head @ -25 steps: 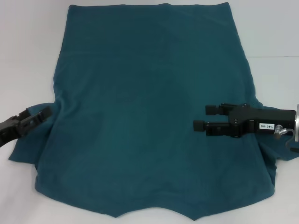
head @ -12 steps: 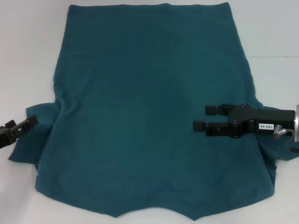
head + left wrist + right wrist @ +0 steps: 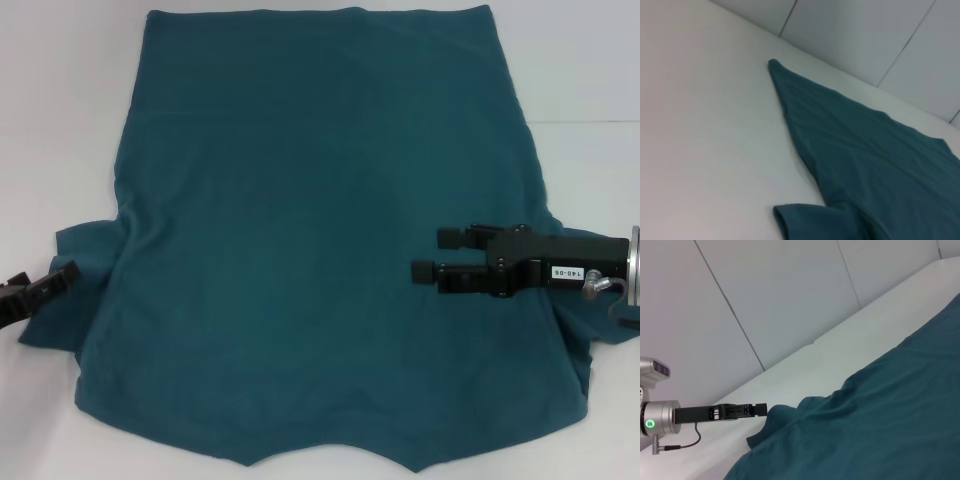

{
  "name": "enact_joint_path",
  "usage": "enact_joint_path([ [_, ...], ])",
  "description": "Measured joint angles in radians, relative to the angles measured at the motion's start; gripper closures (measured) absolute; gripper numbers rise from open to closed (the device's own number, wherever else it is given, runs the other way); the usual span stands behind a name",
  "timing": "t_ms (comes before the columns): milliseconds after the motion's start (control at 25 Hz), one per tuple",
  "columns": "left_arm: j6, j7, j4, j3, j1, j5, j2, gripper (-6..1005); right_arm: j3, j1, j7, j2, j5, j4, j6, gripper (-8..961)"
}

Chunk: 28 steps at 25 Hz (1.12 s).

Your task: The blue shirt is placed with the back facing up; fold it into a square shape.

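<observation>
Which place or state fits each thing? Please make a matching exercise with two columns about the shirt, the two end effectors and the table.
Things:
1. blue shirt
2. left end effector
3. right end effector
4. table

Descriptions:
A. white, bare around the cloth
B. over the shirt's right side, fingers open
C. at the left sleeve's edge
D. spread flat, plain side up

Pairs: 1-D, 2-C, 3-B, 4-A

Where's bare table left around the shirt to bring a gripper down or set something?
Bare white table runs along the blue shirt on the robot's left, beyond the sleeve where the left gripper sits, and on its right, beyond the right gripper hovering over the fabric. Far edge: thin strip. Near edge: the neckline almost reaches the frame, little room.
</observation>
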Motion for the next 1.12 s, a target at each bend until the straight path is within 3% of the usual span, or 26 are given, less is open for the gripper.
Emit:
enact_joint_path([
  [1000,-0.020,-0.009,-0.002,0.031,-0.017,0.061,-0.002,95,0.006,0.000,0.000,0.000,0.000,0.000,0.005,29],
  [1120,-0.021,-0.020,0.005,0.030,-0.017,0.064,-0.002,299,0.006,0.000,0.000,0.000,0.000,-0.001,0.005,29],
])
